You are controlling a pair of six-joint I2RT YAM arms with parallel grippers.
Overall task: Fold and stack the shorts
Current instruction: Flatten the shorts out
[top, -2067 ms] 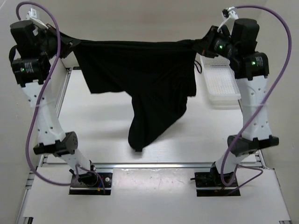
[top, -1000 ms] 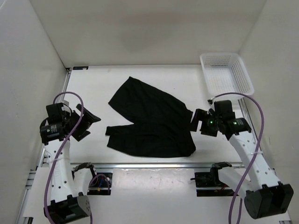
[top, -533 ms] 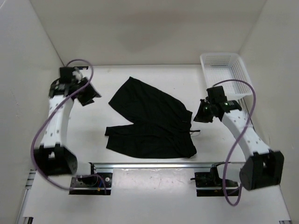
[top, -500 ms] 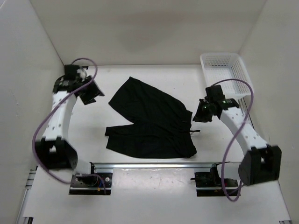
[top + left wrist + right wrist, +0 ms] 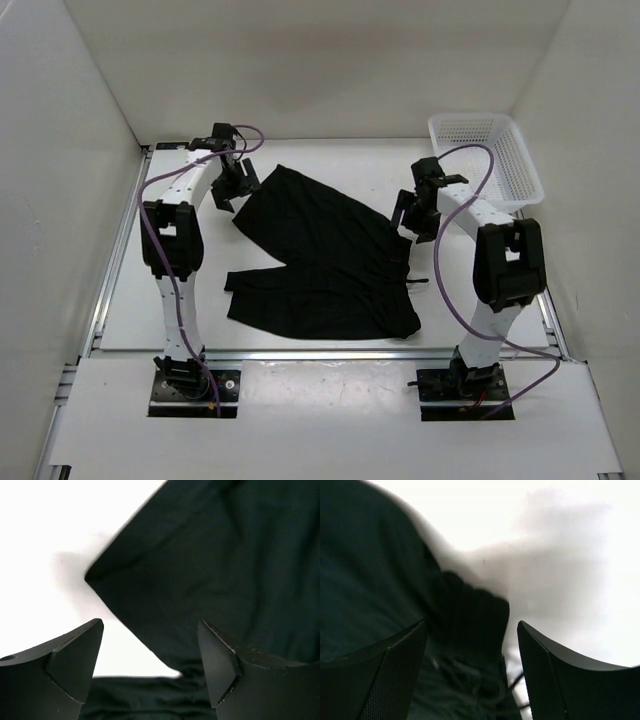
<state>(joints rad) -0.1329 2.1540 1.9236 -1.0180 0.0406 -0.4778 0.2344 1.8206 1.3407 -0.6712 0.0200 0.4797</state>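
The black shorts lie spread flat on the white table, one leg pointing to the far left, the waistband at the right. My left gripper hovers open over the far-left leg hem. In the left wrist view, that gripper has dark fabric and a wedge of table between its fingers. My right gripper stands open at the waistband's far right corner. The right wrist view shows this gripper with the waistband corner and the thin drawstring between its fingers. Neither gripper holds anything.
A white mesh basket stands at the far right corner of the table. White walls enclose the table on the left, back and right. A metal rail runs along the near edge in front of both arm bases.
Two seconds ago both grippers held the shorts up in the air. Now they lie flat, and both arms have come down to the shorts' far-left and right corners.
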